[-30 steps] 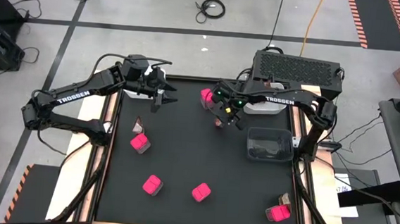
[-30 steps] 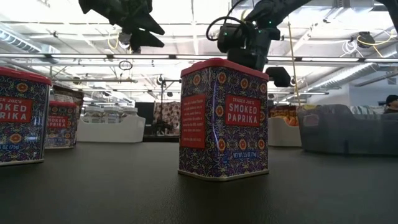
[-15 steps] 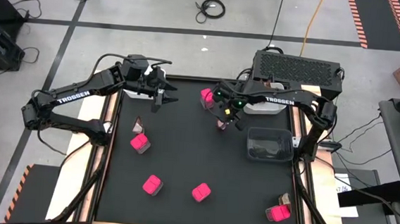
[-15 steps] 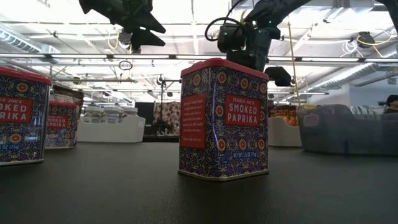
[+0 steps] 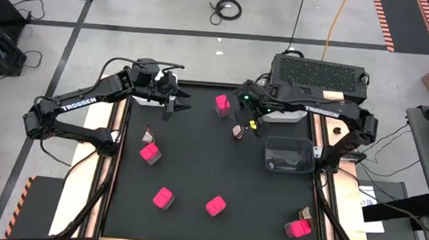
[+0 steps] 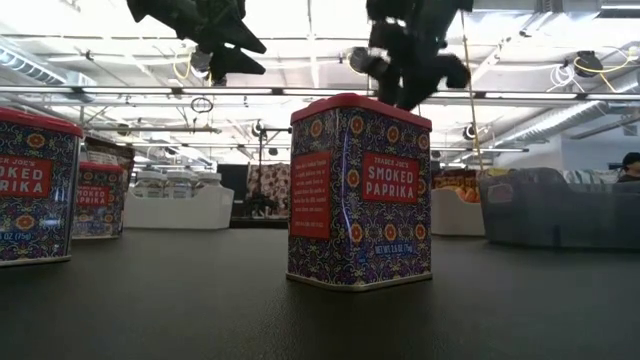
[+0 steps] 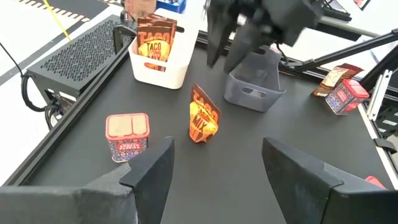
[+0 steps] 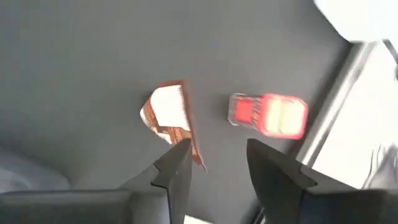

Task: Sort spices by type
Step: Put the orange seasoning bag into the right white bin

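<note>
Even overhead light fills the room; in the low view, bright ceiling strips (image 6: 300, 20) glare across the top of the frame and turn the arms above into dark silhouettes. The paprika tin (image 6: 360, 190) at centre is sharp, while the bins far behind it go soft. The black bench (image 5: 196, 164) shows only faint shadows. The right wrist view is smeared by motion blur, the sachet (image 8: 171, 121) fuzzy-edged.

we see a grey concrete floor (image 5: 166, 48) with black cables (image 5: 227, 9), striped hazard tape (image 5: 386, 22), and bright ceiling lights (image 6: 300, 20).
</note>
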Robot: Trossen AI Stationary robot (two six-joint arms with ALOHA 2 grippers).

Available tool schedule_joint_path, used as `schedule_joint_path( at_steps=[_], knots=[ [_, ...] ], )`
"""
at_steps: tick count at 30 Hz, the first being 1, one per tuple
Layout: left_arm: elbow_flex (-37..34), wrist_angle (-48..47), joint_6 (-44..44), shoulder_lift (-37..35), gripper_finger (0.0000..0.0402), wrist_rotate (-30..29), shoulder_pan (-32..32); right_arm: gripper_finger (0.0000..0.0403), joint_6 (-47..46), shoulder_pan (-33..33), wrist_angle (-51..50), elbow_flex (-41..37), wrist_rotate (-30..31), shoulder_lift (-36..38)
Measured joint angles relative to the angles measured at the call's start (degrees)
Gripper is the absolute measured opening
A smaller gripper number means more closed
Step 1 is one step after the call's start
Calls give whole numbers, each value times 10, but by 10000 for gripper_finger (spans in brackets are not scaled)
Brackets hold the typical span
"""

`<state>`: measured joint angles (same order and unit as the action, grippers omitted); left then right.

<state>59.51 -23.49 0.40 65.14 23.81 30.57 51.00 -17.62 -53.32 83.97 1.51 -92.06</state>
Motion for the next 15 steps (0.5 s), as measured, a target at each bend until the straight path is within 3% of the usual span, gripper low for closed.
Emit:
schedule_joint_path(
  at_steps=[3,7,11,13,15],
  knots=[
    [0,0,6,0,247,0,0,150,-204,2,28,0,1,21],
    [0,0,15,0,247,0,0,145,-635,3,75,1,27,29],
    [0,0,19,0,247,5,0,140,-1058,3,51,1,31,28],
    [0,0,25,0,247,15,0,139,-1172,13,35,1,32,26],
    [0,0,30,0,247,21,0,139,-1224,28,33,1,59,22]
  ],
)
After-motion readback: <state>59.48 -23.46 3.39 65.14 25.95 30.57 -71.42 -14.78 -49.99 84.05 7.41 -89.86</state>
